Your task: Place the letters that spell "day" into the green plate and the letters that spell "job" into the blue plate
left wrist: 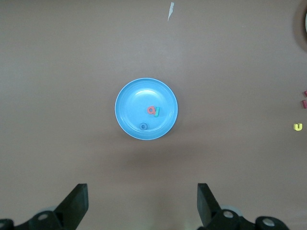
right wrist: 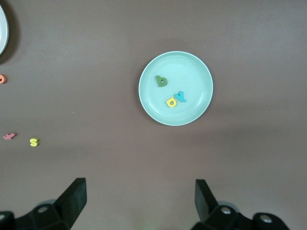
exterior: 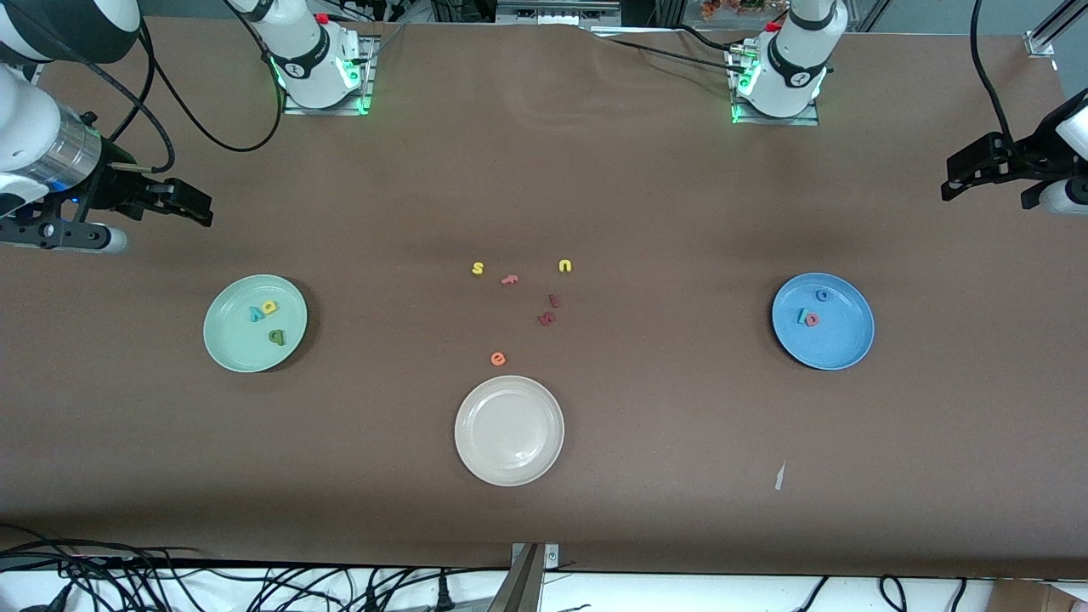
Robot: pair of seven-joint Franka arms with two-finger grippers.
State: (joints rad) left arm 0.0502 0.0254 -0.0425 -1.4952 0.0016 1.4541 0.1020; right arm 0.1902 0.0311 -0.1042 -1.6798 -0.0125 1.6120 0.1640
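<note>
Sorting looks incomplete: yellow, dark green and teal letters (exterior: 267, 320) lie in the green plate (exterior: 223, 344), ring, salmon and teal letters (exterior: 813, 311) in the blue plate (exterior: 837, 353); left gripper (exterior: 990, 174) and right gripper (exterior: 144, 208) hang released and empty, further picks needed

The table (exterior: 595, 170) has a matt brown, smooth covering. The green plate (exterior: 223, 340), blue plate (exterior: 850, 344) and cream plate (exterior: 480, 442) look smooth, faintly glossy plastic; the letters look matt foam.
</note>
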